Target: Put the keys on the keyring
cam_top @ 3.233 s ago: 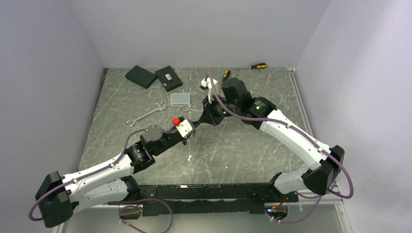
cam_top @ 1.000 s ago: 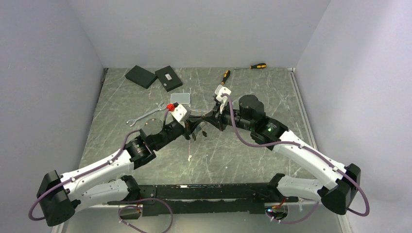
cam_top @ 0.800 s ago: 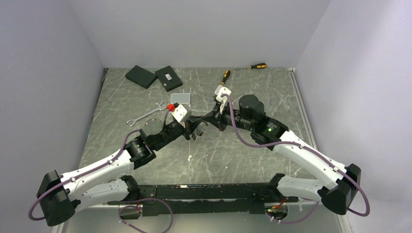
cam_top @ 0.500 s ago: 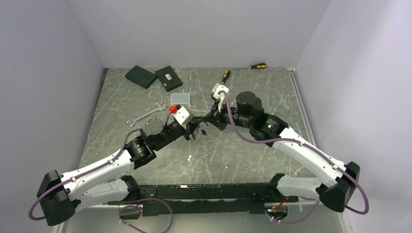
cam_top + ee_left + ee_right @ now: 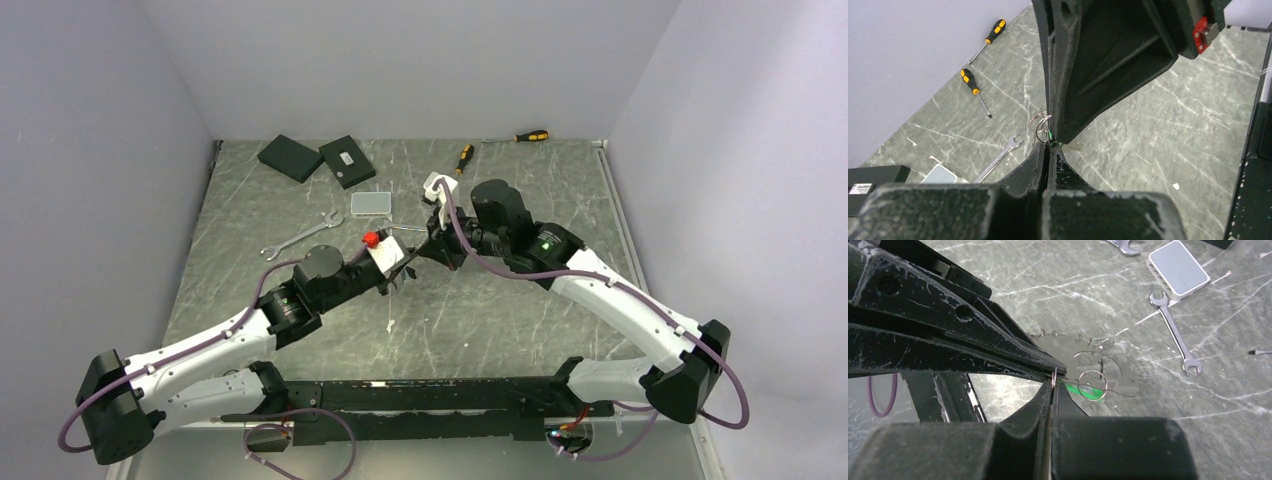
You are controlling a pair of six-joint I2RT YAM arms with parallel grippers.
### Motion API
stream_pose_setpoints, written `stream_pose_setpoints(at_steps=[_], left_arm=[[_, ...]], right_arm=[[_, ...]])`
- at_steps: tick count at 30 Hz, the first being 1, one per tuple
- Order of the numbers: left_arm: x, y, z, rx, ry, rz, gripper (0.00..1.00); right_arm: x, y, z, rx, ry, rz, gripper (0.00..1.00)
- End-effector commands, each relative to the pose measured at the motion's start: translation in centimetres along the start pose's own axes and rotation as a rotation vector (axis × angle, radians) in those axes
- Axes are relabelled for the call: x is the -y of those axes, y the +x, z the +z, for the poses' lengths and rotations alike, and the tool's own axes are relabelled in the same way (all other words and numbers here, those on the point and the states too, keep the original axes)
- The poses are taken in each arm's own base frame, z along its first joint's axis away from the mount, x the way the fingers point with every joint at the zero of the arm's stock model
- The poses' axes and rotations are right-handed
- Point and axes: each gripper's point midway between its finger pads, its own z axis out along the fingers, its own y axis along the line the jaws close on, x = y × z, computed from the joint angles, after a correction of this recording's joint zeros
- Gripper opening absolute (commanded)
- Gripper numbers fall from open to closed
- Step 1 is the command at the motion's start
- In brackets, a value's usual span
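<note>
the left gripper (image 5: 1049, 148) has its jaws pressed together with no gap showing, and the right gripper (image 5: 1053, 389) likewise has its jaws tight together. the two sets of tips meet nose to nose above the table (image 5: 500, 320), the left fingers (image 5: 1013, 347) lying across just above the right tips. a short bit of thin wire stands up from between the right jaws, right at their tip; i cannot tell whether it belongs to the keyring (image 5: 1113, 361), whose faint wire arc shows just beyond and to the side of those tips. a key with a green tag (image 5: 1087, 390) on a small round ring hangs just beside the right jaws, touching or nearly touching the left jaws' tip. from the left wrist the green shows right at the left jaw tips, but whether they pinch it is unclear. well beyond the jaws on the table lie a wrench (image 5: 1175, 335), a clear flat box (image 5: 1178, 267) and two yellow-and-black screwdrivers (image 5: 970, 82).
</note>
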Motion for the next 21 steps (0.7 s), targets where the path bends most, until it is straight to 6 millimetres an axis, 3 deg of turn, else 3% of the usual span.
stream_pose_setpoints(at_steps=[1,13,14,17,21], left_arm=[[-1.6,-1.0,-0.5,-0.008,-0.053,0.078,0.0],[-1.9,-0.6,-0.8,-0.03,-0.063,0.119,0.0],[-1.9,-0.6,-0.8,-0.031,-0.061,0.121,0.0],[-1.9,-0.6,-0.8,-0.032,-0.063,0.121,0.0],[-1.9,-0.6,-0.7,-0.032,-0.062,0.115,0.0]], right_arm=[[-0.3,-1.7,-0.9,0.007,-0.011,-0.008,0.0],[-0.1,0.8,-0.9,-0.111,-0.006,0.011,0.0],[-0.2,0.8,-1.0,-0.109,-0.005,0.01,0.02],[-0.1,0.3,-1.2,-0.081,0.003,0.007,0.22],[-0.7,-1.1,-1.6,-0.016,-0.023,0.001,0.24]])
